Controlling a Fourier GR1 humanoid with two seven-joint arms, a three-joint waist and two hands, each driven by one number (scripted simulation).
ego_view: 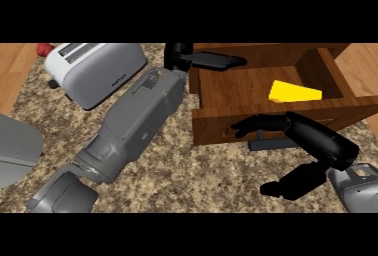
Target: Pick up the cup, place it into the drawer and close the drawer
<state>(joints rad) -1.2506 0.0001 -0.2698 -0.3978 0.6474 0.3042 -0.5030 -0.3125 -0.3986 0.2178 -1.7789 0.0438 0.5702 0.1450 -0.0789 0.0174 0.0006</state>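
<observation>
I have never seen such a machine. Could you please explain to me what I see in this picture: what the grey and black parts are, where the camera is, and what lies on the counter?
The camera sits in a humanoid robot's head and looks steeply down at a speckled kitchen counter. The two grey tubes are its forearms; each ends in a black hand. The left hand reaches to the far left corner of an open wooden drawer, its fingers lying on the back rim. The right hand has its fingers curled at the drawer's front panel, near the dark handle. Inside the drawer lies a yellow cup, tipped on its side; neither hand holds it. At the upper left stands a white toaster. A grey object shows at the left edge; I cannot tell what it is.
</observation>
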